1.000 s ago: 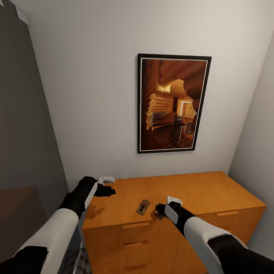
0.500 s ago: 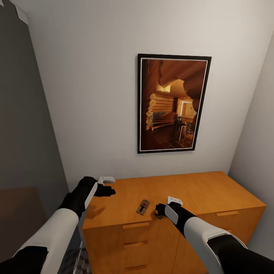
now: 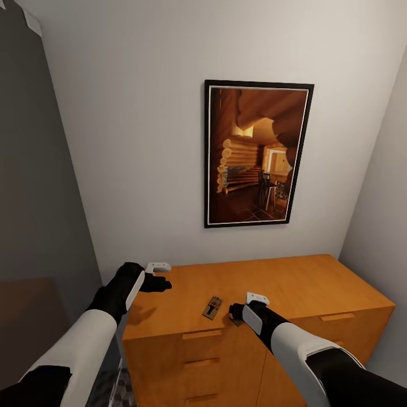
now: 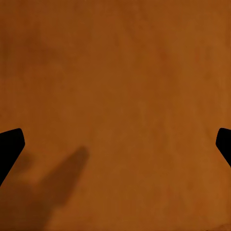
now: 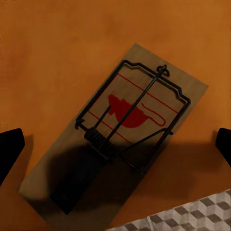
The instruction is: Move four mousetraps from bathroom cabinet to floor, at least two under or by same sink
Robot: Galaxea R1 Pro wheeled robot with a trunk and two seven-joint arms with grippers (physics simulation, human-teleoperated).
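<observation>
Near the cabinet's [image 3: 294,285] front edge lies one mousetrap [image 3: 212,307], and a second mousetrap [image 5: 120,130] sits directly beneath the right claw [image 3: 237,314], whose fingers are spread wide, grasping nothing. Two traps counted; none visibly on the bathroom floor [image 5: 192,217] yet. The left claw [image 3: 161,282] hovers released over bare cabinet top.

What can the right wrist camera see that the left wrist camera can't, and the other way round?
The right wrist view has a mousetrap lying flat on the cabinet top, and a strip of cube-patterned floor past the edge. The left wrist view has bare cabinet top with a shadow on it. Both share the orange wood and dark fingertips at the sides, wide apart.
</observation>
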